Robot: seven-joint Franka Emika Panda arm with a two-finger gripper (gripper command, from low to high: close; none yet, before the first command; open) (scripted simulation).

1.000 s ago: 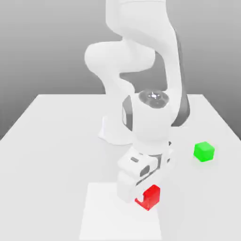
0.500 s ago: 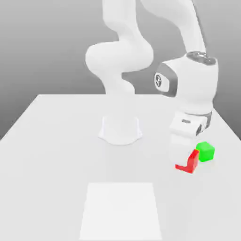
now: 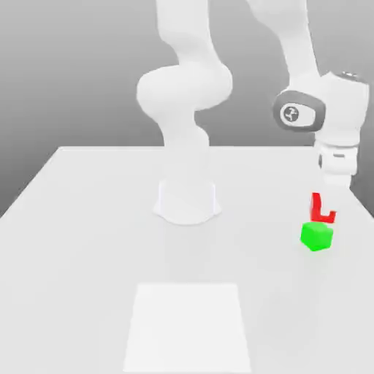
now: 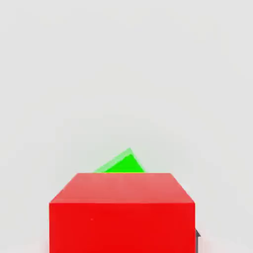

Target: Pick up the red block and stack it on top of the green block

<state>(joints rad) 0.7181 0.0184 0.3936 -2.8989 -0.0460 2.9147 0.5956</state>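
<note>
From the exterior view's left, the white square (image 3: 186,327) lies flat on the counter (image 3: 73,256); a second ago the claw and its load were at its right-hand edge, and now they are well away from it. Toward the exterior view's right, the green block (image 3: 316,237) sits where it sat, upright on the counter. Just above it in that view is the red block (image 3: 315,207), grasped in the claw (image 3: 327,207), which has swung across from the square; half a second ago the pair was lower and to the green block's left. So the carry looks nearly done, and placing comes next. The hand view shows a corner of green beyond the red block's edge, turned at an angle to it, so the two are probably not yet squared up. I'd judge a small shift and perhaps a twist are needed before lowering; released off-centre, the red block could tip off.
</note>
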